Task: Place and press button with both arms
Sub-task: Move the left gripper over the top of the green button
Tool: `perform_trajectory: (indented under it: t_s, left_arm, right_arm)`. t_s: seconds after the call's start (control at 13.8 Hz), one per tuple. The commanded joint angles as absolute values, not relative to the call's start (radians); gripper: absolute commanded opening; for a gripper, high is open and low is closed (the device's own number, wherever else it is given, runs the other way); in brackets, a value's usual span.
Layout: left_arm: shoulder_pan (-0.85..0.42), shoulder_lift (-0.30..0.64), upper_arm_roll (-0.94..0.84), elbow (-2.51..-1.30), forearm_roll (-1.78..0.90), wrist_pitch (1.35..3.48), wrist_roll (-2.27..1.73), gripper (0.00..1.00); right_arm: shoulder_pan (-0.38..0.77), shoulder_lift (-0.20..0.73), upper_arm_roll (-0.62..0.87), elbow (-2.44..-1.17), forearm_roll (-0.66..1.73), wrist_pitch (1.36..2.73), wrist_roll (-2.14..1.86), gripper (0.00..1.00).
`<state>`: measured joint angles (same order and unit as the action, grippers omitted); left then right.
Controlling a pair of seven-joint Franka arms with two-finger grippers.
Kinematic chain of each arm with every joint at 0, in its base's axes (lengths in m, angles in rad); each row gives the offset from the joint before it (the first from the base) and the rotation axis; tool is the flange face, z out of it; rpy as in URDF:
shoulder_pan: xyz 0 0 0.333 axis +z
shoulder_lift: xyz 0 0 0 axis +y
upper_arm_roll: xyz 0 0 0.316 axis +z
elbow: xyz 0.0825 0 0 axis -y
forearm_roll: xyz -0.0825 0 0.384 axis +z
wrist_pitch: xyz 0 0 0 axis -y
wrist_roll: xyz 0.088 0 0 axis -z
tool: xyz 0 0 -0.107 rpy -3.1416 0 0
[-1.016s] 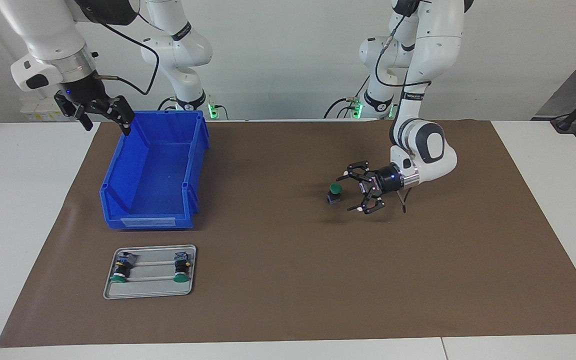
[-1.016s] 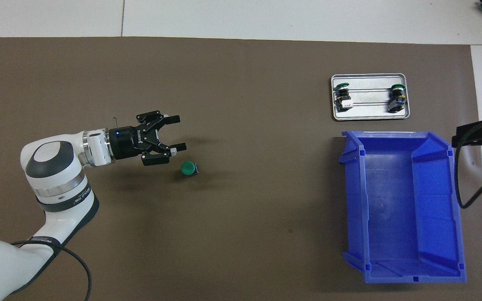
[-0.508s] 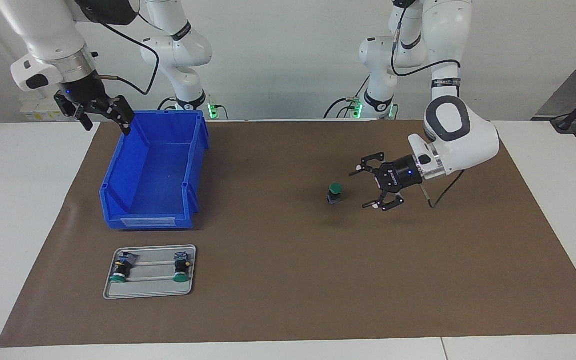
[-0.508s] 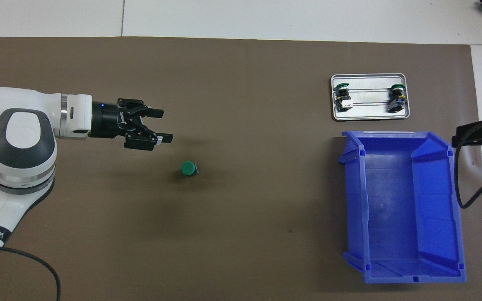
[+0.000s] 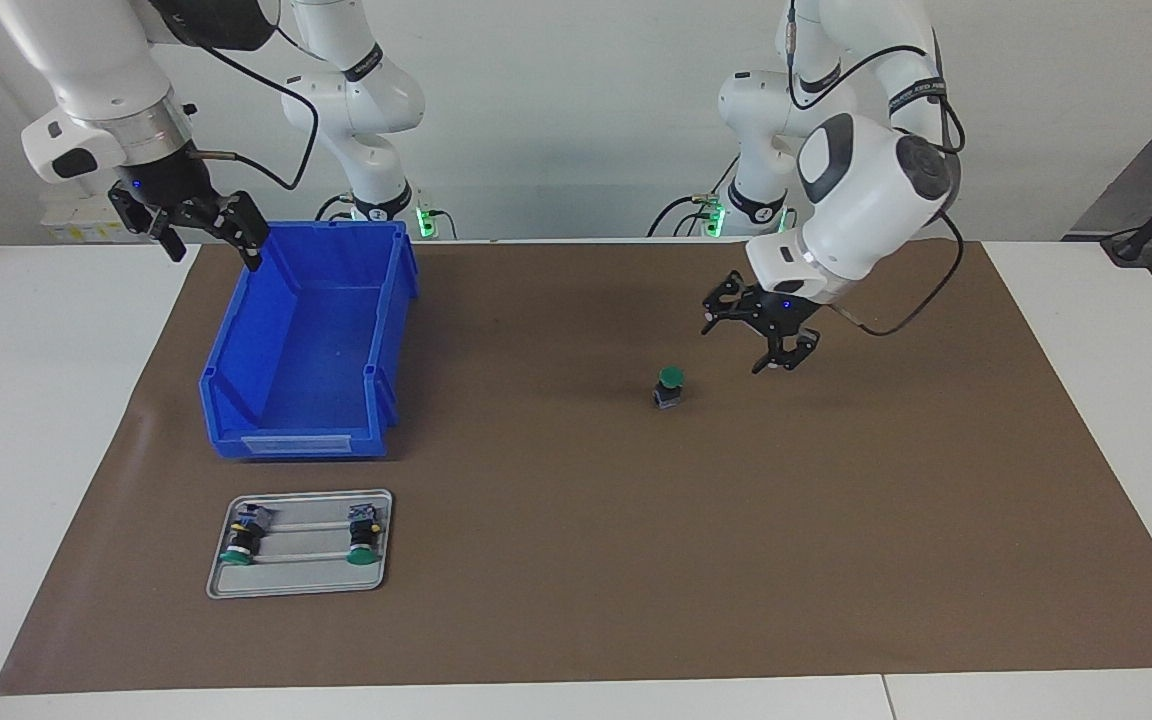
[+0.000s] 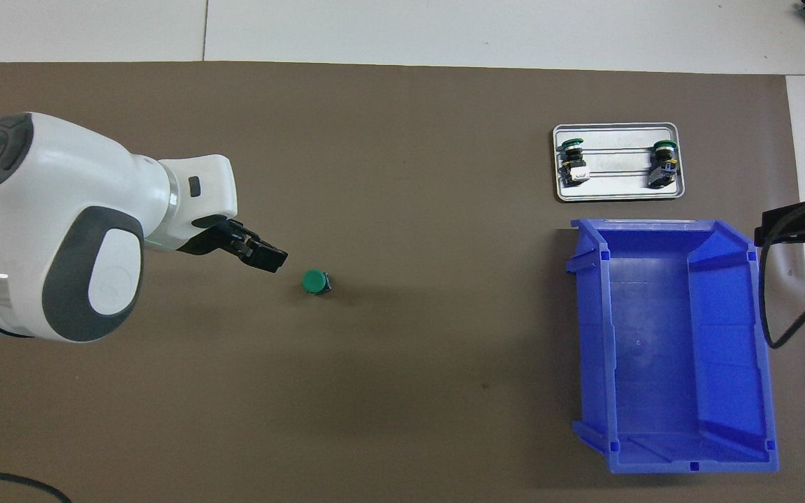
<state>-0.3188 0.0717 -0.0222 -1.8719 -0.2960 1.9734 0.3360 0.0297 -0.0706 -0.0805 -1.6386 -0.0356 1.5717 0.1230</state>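
The button (image 5: 670, 385) (image 6: 315, 281) stands upright on the brown mat (image 5: 576, 600), green cap up, with nothing touching it. My left gripper (image 5: 742, 345) (image 6: 263, 255) hangs open and empty in the air over the mat, just beside the button toward the left arm's end. It points down at a slant, and in the overhead view the white wrist hides only its base. My right gripper (image 5: 214, 252) (image 6: 797, 225) waits open and empty, raised over the blue bin's corner at the right arm's end.
A blue bin (image 5: 301, 442) (image 6: 588, 335) sits on the mat toward the right arm's end. Farther from the robots lies a metal tray (image 5: 298, 585) (image 6: 615, 198) with two more buttons (image 5: 239, 535) (image 5: 364, 535) on their sides.
My left arm lifted and swung its wrist up, drawing the gripper back from the button and tilting it downward. The button, the right arm, the bin and the tray stayed put.
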Motion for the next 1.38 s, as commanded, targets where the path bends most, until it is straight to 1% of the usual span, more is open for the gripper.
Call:
perform_trajectory:
  t_s: [0.0,0.07,0.22,0.29,0.36,0.44,0.51,0.58,0.65,1.16,1.31]
  left_arm:
    - [-0.379,0.074,-0.009,-1.867,-0.172,1.987,-0.026,0.93]
    - [-0.382,0.074,-0.011,-1.867,-0.140,1.983,-0.151,0.94]
    - [-0.438,0.071,-0.012,-1.881,-0.023,1.993,-0.239,0.94]
    - [-0.445,0.064,-0.014,-1.884,-0.023,1.982,-0.279,0.84]
    - [-0.448,0.063,-0.015,-1.890,-0.023,1.974,-0.291,0.68]
    - [-0.449,0.063,-0.017,-1.894,-0.023,1.968,-0.301,0.49]
    - [-0.449,0.064,-0.020,-1.898,-0.025,1.971,-0.316,0.29]
    - [-0.457,0.071,-0.020,-1.899,-0.025,1.964,-0.316,0.04]
    - [-0.466,0.077,-0.020,-1.905,-0.025,1.970,-0.318,0.00]
    - [-0.494,0.173,-0.020,-1.927,-0.025,2.106,-0.345,0.00]
    - [-0.495,0.167,-0.020,-1.963,-0.025,2.129,-0.357,0.00]
  right_arm:
    - [0.029,-0.086,-0.080,-1.647,-0.034,1.563,0.129,1.00]
    - [0.029,-0.086,-0.080,-1.647,-0.034,1.563,0.129,1.00]
    - [0.029,-0.086,-0.080,-1.647,-0.034,1.563,0.129,1.00]
    - [0.029,-0.086,-0.080,-1.647,-0.034,1.563,0.129,1.00]
    - [0.029,-0.086,-0.080,-1.647,-0.034,1.563,0.130,1.00]
    - [0.029,-0.086,-0.080,-1.647,-0.034,1.563,0.129,1.00]
    - [0.029,-0.086,-0.078,-1.647,-0.034,1.562,0.129,1.00]
    - [0.029,-0.086,-0.080,-1.647,-0.034,1.563,0.129,1.00]
    - [0.029,-0.086,-0.080,-1.647,-0.034,1.563,0.129,1.00]
    - [0.029,-0.086,-0.080,-1.647,-0.034,1.563,0.129,1.00]
    - [0.029,-0.086,-0.080,-1.648,-0.034,1.563,0.129,1.00]
